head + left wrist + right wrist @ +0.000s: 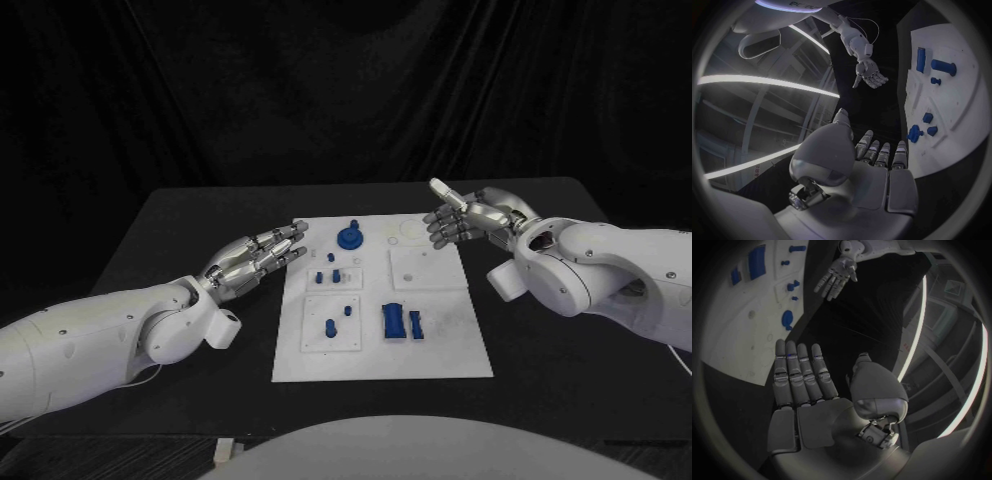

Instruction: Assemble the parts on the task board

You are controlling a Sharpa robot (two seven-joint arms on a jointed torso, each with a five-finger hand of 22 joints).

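While both hands are hanging over the table with nothing in them, the task board (433,350) sits dead centre of the head view, a white plate on the black table (188,220). The left hand (257,257) is at the board's left edge, mid-frame, fingers stretched out and apart, gripping nothing. The right hand (464,218) is at the board's upper right corner, fingers loosely spread with the thumb sticking up, also empty.

Parts are scattered over the left and middle of the board: a round blue knob (351,238) near the top edge, a few small blue pegs (332,273) just below it, another peg (332,326) lower left, and a tall blue block (392,321) with a slimmer blue bar (417,325) just beside it, lower centre. The board's upper right has shallow round recesses, too small to make out properly.

My guess is these are rigid plastic bits, light and kinda slick, so they won't squash but could easily skid or tip if nudged. I'd pinch the pegs by their sides from above, and take the block across its narrow faces. The knob probably wants a grab round its rim.
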